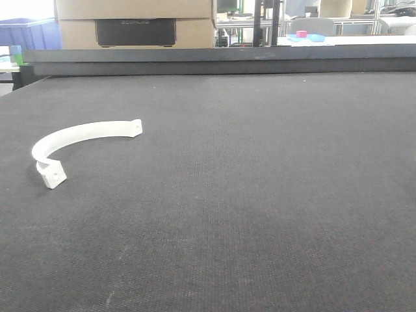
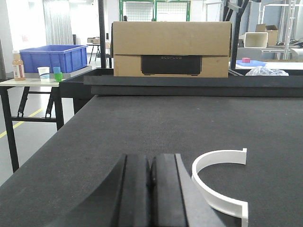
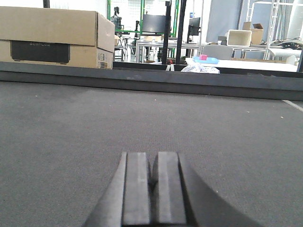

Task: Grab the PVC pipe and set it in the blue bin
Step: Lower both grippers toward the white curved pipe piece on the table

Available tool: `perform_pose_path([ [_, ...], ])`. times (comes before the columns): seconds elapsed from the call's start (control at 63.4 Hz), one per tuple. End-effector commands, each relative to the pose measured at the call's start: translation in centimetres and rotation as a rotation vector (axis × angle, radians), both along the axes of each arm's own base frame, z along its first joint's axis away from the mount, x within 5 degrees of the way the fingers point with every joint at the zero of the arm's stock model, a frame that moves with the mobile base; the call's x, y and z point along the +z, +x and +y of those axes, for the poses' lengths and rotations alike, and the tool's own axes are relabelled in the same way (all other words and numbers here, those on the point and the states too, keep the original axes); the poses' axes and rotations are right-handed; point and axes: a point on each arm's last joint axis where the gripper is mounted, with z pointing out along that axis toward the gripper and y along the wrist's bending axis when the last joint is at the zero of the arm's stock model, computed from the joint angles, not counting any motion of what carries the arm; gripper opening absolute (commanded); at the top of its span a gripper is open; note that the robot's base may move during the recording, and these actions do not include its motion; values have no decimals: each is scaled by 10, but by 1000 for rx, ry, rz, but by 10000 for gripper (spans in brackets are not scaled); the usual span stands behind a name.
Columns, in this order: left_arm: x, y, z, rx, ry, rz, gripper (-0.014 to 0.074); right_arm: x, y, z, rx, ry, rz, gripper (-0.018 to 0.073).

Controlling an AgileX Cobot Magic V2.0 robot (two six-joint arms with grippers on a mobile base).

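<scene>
The PVC pipe, a thin white half-ring with a blocky end, lies flat on the dark mat at the left of the front view. In the left wrist view the PVC pipe rests just right of my left gripper, not touching it. That gripper is shut with nothing between its fingers. My right gripper is also shut and empty, low over bare mat, with the pipe out of its view. The blue bin stands on a side table far off to the left.
A cardboard box sits beyond the mat's raised far edge. The side table by the bin holds a bottle and small cups. Background benches carry clutter.
</scene>
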Motion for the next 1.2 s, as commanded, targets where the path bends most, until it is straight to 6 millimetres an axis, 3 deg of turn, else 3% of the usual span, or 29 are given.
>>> perform_pose_path([
  [0.0,3,-1,0,0,-5,-25,-111,2,0,0,-3,-3,-19,-167],
  [0.773,4,-1,0,-2,-6,-35,-111,2,0,0,-3,-12,-27,-167],
  [1.183,15,-3,0,-5,-57,-136,-111,30,-7,1,2,-34,-325,-167],
])
